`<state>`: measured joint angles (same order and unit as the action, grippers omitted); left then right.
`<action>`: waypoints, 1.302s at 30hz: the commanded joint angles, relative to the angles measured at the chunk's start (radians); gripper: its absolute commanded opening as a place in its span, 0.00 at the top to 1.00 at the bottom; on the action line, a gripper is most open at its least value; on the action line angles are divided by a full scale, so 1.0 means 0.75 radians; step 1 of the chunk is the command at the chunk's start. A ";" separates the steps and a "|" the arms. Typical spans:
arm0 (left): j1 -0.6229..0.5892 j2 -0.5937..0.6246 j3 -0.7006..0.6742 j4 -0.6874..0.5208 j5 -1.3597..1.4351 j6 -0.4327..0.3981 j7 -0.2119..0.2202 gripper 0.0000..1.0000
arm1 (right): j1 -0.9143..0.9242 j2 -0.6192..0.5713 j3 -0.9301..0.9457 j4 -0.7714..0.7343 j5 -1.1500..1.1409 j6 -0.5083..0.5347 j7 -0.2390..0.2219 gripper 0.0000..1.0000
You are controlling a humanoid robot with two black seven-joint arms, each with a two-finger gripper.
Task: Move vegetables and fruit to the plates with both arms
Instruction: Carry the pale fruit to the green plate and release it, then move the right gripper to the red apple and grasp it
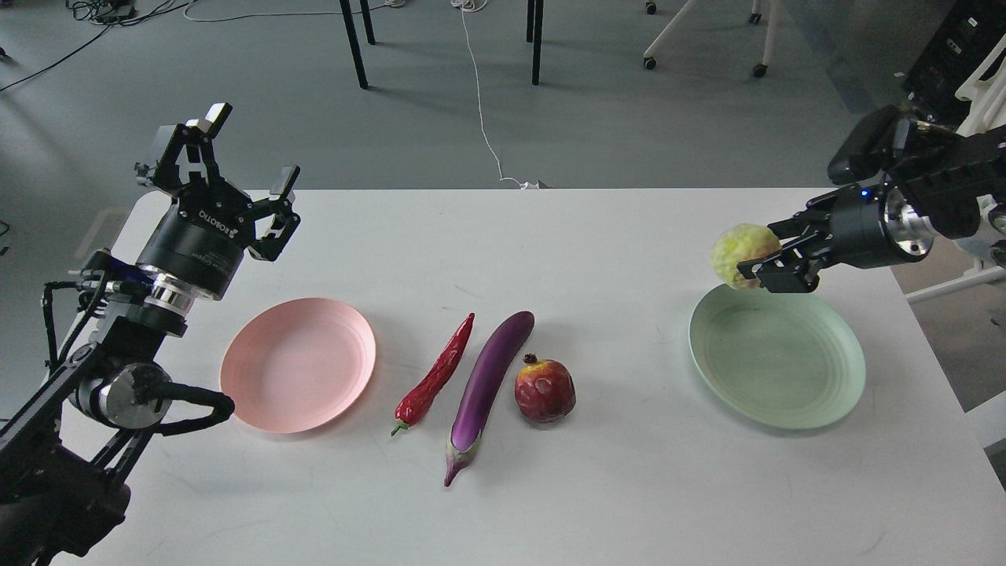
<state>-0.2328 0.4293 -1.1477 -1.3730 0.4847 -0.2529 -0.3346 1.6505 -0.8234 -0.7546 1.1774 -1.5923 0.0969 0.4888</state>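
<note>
My right gripper is shut on the lumpy yellow-green fruit and holds it in the air above the far left rim of the pale green plate. My left gripper is open and empty, raised above the table's far left corner, beyond the pale pink plate. The red chili pepper, the purple eggplant and the dark red pomegranate lie side by side on the white table between the two plates.
The table's right edge runs close to the green plate. Beyond the far edge are a grey floor, chair legs and a white cable. A white frame stands at the far right behind my right arm.
</note>
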 commanded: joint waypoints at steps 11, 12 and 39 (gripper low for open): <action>0.002 0.000 0.009 -0.006 0.000 0.000 0.002 0.01 | -0.292 -0.129 0.022 -0.144 -0.096 -0.188 0.000 0.52; 0.002 0.000 0.011 -0.008 0.000 0.000 0.000 0.01 | -0.311 -0.113 0.022 -0.167 -0.096 -0.203 0.000 0.51; 0.012 0.021 0.011 -0.014 0.000 0.000 0.002 0.01 | -0.332 0.039 0.170 -0.171 0.018 -0.232 0.000 0.03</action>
<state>-0.2239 0.4366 -1.1389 -1.3824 0.4848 -0.2532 -0.3331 1.3416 -0.7763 -0.6403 0.9769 -1.6006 -0.0826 0.4887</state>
